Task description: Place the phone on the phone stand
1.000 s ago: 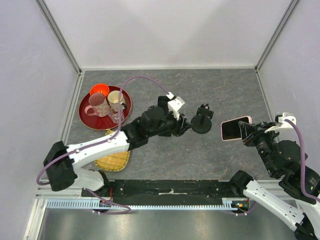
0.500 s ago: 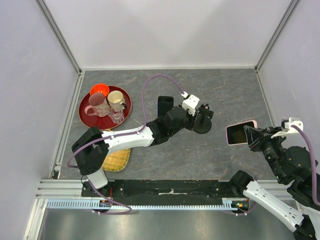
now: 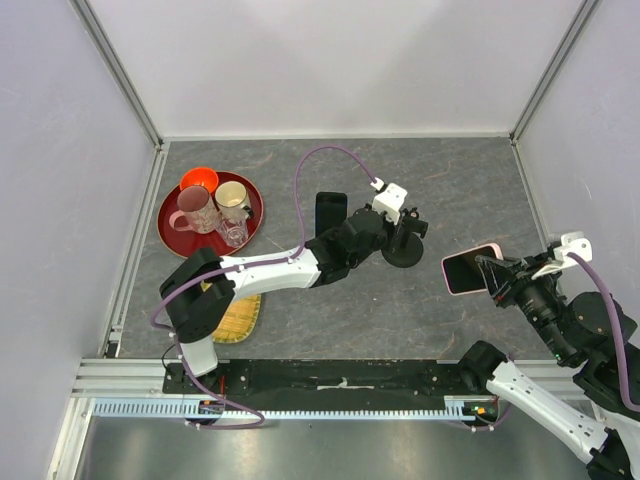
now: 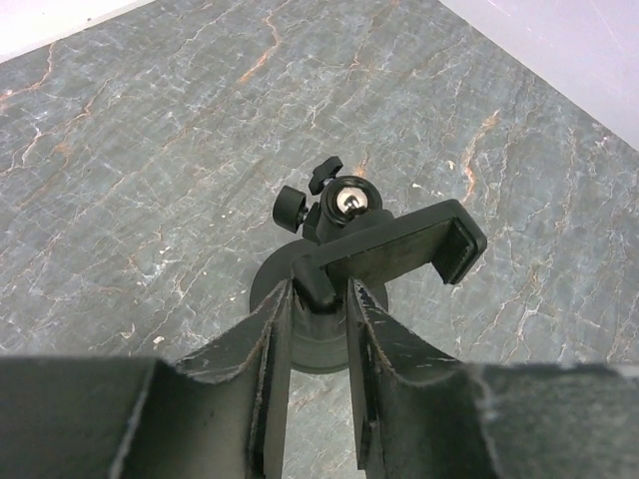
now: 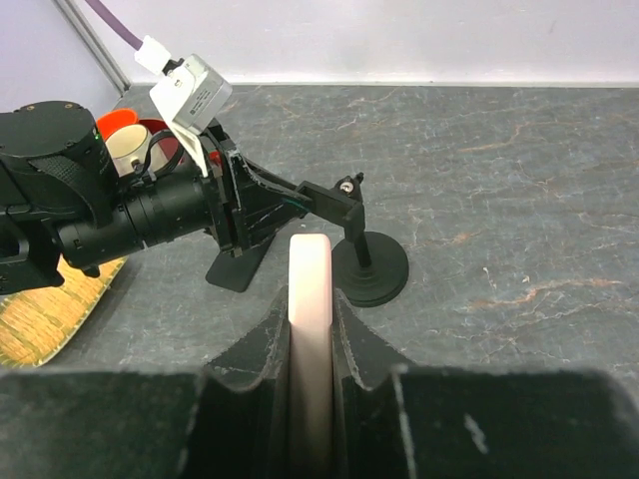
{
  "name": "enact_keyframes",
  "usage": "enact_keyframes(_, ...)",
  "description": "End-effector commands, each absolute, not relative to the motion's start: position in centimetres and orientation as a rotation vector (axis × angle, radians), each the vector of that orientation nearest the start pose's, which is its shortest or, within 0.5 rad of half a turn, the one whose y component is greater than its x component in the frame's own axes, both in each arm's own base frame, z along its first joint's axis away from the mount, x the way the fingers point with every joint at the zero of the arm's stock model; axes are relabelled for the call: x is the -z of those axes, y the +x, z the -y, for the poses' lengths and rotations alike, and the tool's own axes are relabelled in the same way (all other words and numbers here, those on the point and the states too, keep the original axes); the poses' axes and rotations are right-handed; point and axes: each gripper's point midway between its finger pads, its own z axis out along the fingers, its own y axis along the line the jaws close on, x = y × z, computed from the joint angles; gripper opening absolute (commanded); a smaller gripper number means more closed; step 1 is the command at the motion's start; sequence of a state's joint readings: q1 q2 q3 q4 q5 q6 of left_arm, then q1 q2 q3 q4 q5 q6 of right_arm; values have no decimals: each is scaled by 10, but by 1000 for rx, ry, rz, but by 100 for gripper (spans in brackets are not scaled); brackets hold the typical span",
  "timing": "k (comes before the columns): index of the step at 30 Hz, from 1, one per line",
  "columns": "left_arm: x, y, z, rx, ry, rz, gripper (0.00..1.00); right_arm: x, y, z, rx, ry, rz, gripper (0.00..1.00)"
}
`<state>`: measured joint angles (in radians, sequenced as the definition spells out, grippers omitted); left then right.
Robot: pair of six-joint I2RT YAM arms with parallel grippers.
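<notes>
Left tool reached phone stand, phone shifted left

Top view, for your log:
- phone stand just right of centre; left gripper grips it from left
- phone right of stand, apart, held in right gripper
- tray upper left, cups on it
- woven mat below tray

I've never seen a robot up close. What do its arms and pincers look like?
The left arm and right arm match: white links, chunky black joints, a purple cable looping to a white camera box at the wrist. The left gripper and right gripper each have two flat, scuffed black fingers.
</notes>
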<state>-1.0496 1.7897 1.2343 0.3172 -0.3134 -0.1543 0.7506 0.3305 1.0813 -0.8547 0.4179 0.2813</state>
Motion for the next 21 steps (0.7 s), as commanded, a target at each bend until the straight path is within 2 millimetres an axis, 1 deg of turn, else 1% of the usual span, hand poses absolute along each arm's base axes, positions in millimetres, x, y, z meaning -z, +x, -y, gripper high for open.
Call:
enact_keyframes(1, -222, 323, 452, 558, 550, -1658, 30, -373, 152, -64, -474, -94, -1591, 0)
enact_keyframes(4, -219, 322, 453, 552, 578, -1658, 13, -370, 157, -68, -448, -123, -1610, 0)
enact_keyframes(5, -221, 321, 454, 552, 588, -1658, 3, -368, 158, -70, -433, -150, -1621, 0)
enact_keyframes(6, -217, 320, 452, 540, 611, -1674, 2, -366, 161, -77, -431, -183, -1647, 0)
enact_keyframes(7, -221, 315, 452, 553, 640, -1664, 2, -360, 162, -81, -423, -214, -1671, 0)
enact_keyframes(9, -222, 308, 448, 562, 679, -1659, 2, -354, 164, -89, -413, -278, -1704, 0)
enact_keyframes(10, -227, 301, 441, 574, 697, -1651, 2, -353, 163, -96, -430, -320, -1711, 0)
enact_keyframes(12, -230, 293, 433, 590, 729, -1641, 2, -350, 162, -104, -437, -383, -1718, 0)
enact_keyframes(13, -221, 285, 430, 599, 784, -1653, 2, -350, 161, -108, -454, -411, -1717, 0)
enact_keyframes(14, -233, 279, 425, 619, 795, -1633, 2, -349, 162, -111, -451, -427, -1721, 0)
enact_keyframes(15, -234, 274, 423, 630, 822, -1630, 2, -349, 163, -112, -450, -437, -1721, 0)
enact_keyframes(16, -228, 264, 421, 639, 891, -1630, 2, -348, 163, -115, -455, -449, -1723, 0)
enact_keyframes(17, -236, 258, 416, 656, 909, -1619, 2, -347, 164, -118, -459, -463, -1726, 0)
enact_keyframes(18, -233, 250, 416, 685, 953, -1614, 2, -346, 164, -120, -462, -478, -1728, 0)
enact_keyframes(21, -232, 235, 408, 724, 1001, -1606, 2, -346, 164, -127, -492, -495, -1721, 0)
